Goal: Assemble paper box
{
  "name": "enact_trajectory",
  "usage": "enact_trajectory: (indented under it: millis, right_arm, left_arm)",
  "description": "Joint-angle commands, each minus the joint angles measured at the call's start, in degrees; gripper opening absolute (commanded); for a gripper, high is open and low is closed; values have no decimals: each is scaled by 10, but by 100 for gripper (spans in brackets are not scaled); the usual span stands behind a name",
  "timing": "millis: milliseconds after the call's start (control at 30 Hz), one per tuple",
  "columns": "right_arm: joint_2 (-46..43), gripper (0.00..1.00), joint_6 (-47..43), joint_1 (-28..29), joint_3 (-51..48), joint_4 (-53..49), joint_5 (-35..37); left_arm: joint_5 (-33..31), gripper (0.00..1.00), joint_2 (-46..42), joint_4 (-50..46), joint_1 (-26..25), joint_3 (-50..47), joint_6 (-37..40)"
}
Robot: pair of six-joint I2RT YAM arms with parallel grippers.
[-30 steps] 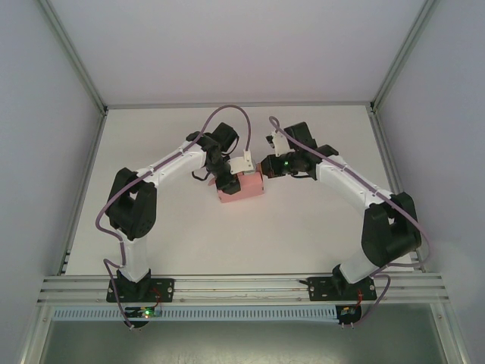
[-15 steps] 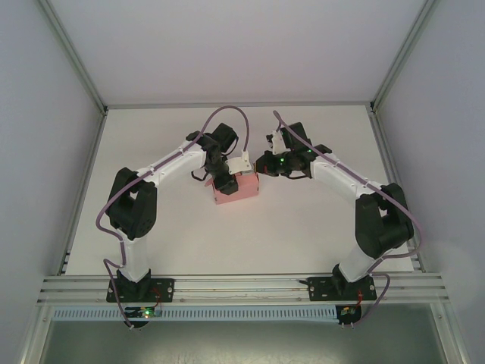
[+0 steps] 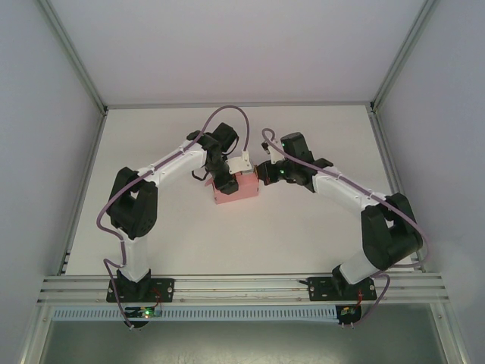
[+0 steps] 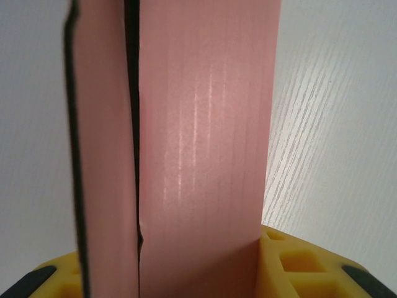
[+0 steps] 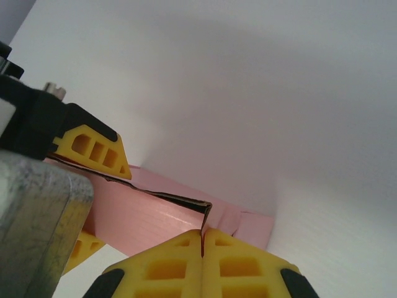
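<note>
Two box [image 3: 241, 189] edges pinched, left gripper [image 3: 224, 183], right gripper [image 5: 201, 236]

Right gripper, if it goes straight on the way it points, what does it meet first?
The paper box. The right gripper has its closed fingertips at a thin card edge, apparently pinching it, so going further would likely push straight into the pink wall.

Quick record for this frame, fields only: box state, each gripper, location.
object: paper box, pink card, folded into box shape
location: middle of the table, between both grippers
left gripper: shut on a box wall
right gripper: shut on a thin flap edge at a box corner
seam gap: dark slit between two panels, left wrist view
</note>
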Motion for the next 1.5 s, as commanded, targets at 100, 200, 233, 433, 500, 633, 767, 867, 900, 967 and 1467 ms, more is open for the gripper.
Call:
enact_trajectory:
  millis: [100, 200, 233, 433, 500, 633, 767, 867, 900, 967, 1467]
  right_arm:
    - [1, 0, -50, 39, -41, -5, -38]
    - [3, 0, -62, 42, -74, 30, -32]
    - [5, 0, -68, 44, -87, 43, -32]
    - [-1, 0, -87, 80, -136, 106, 53]
    - [-7, 0, -75, 83, -137, 110, 85]
    - [-29, 0, -74, 93, -152, 130, 125]
    - [-39, 0, -91, 105, -186, 161, 138]
    - [-26, 0, -85, 105, -197, 164, 157]
    - [-21, 0, -82, 105, -198, 163, 163]
    - [-17, 0, -67, 106, -189, 159, 170]
    - [-43, 0, 44, 116, -101, 48, 252]
  left_arm:
    - [28, 39, 37, 24, -12, 7, 19]
    - [29, 39, 35, 26, -12, 6, 17]
    - [31, 39, 36, 26, -12, 6, 17]
    - [41, 43, 29, 32, -12, 10, 3]
    - [43, 45, 22, 40, -12, 9, -2]
    - [40, 48, 5, 54, -12, 6, -15]
    - [24, 49, -2, 70, -10, 0, -24]
    - [24, 49, -1, 66, -11, 3, -25]
    - [23, 50, -1, 68, -11, 4, -27]
    - [18, 51, 0, 67, -10, 8, -32]
    - [-8, 86, -48, 81, -11, 11, -83]
